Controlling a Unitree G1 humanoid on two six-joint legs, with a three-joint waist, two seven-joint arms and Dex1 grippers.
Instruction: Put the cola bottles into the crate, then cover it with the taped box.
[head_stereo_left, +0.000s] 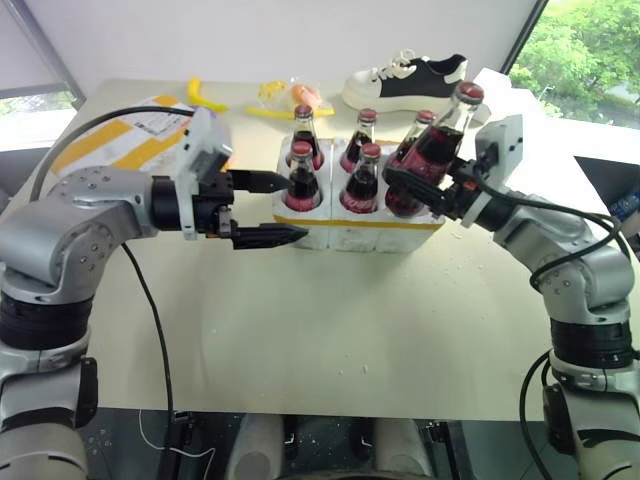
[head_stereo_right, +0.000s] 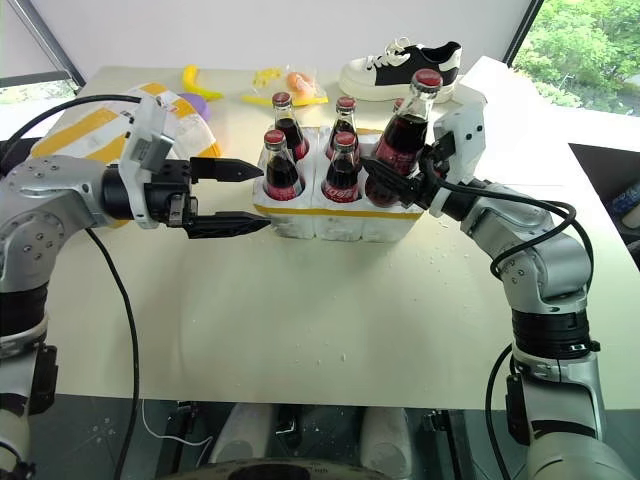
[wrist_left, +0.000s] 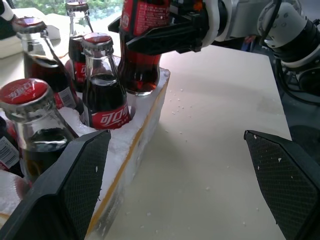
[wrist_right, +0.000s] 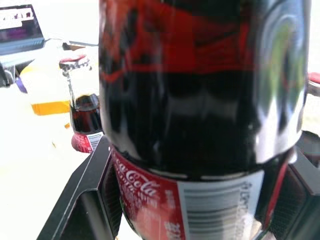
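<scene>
At ten o'clock, taped box (head_stereo_left: 125, 135): white styrofoam, wide yellow bands, shipping label, lying flat on pale bench (head_stereo_left: 330, 330). Left gripper (head_stereo_left: 268, 210) level beside low white styrofoam crate (head_stereo_left: 350, 228), fingers spread wide, holding nothing. Five small red-capped glass cola bottles (head_stereo_left: 303, 178) seated in wells. At two o'clock, right gripper (head_stereo_left: 418, 185) clamped on sixth bottle (head_stereo_left: 440, 140), tilted above near-right well. Likely risks: tilted base catching well rim and tipping crate, or knocking neighbouring bottle.
</scene>
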